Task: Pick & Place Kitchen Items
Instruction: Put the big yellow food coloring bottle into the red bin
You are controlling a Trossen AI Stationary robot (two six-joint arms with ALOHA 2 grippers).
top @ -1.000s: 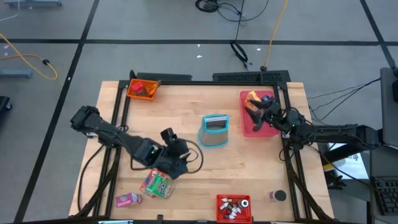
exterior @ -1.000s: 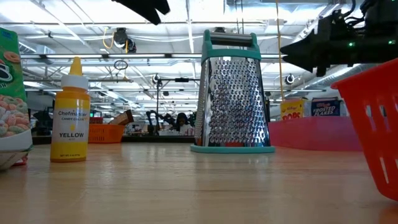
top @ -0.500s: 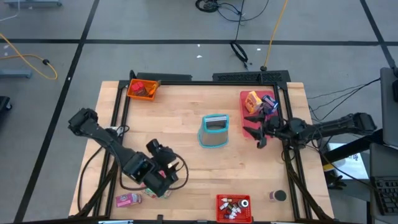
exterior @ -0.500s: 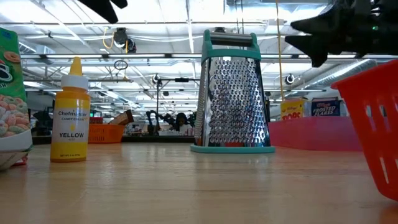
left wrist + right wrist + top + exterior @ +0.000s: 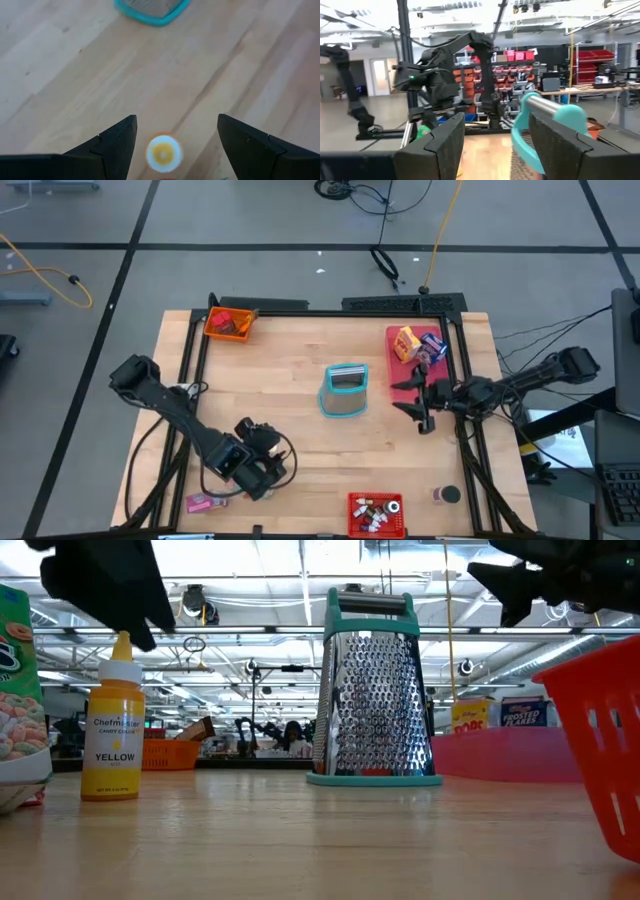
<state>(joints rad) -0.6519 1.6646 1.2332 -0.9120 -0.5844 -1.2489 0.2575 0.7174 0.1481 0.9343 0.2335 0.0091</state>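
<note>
We find the left pincer (image 5: 262, 471) released, poised directly above the yellow bottle (image 5: 112, 720) at the near left of the tabletop (image 5: 300, 430), not touching it. The right pincer (image 5: 421, 412) is likewise released and empty, just beside the pink tray (image 5: 398, 385) holding snack packets (image 5: 406, 341). The grater (image 5: 344, 389) stands mid-tabletop.

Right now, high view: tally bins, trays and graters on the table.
Bins: 2 (orange bin, red bin)
Tray: 1
Grater: 1
Total: 4
</note>
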